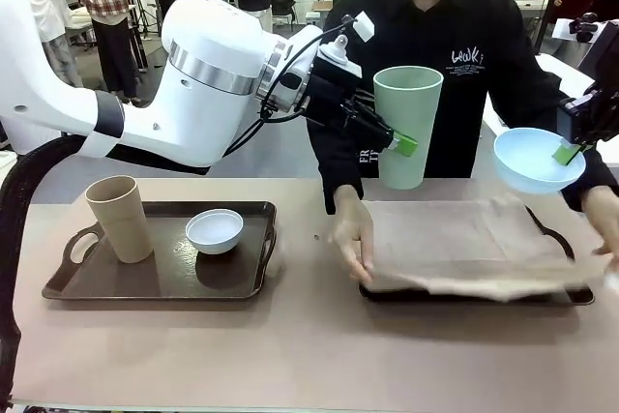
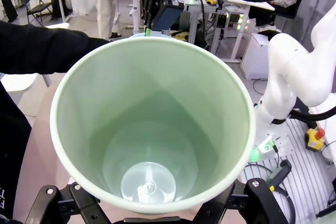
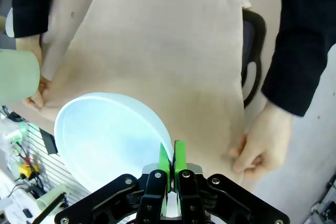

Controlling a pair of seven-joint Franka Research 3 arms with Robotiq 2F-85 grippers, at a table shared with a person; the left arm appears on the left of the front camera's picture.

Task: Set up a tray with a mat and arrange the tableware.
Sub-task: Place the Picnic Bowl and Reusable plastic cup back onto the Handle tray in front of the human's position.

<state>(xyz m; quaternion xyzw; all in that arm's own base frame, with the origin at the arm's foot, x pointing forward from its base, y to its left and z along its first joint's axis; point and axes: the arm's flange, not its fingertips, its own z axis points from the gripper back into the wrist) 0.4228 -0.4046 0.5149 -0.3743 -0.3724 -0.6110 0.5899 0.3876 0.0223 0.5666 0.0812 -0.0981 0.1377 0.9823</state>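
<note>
Upper centre, left claw (image 1: 399, 143) clasps a pale green cup (image 1: 407, 108) in midair; far right, right claw (image 1: 568, 152) pinches a light blue bowl (image 1: 527, 162) by the rim.

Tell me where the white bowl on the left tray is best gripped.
Probably at the rim, from above: the white bowl sits upright and low in the tray, so one finger can go inside and one outside. Take its right side, away from the tan cup.

Bright, even indoor light; soft shadows.
</note>
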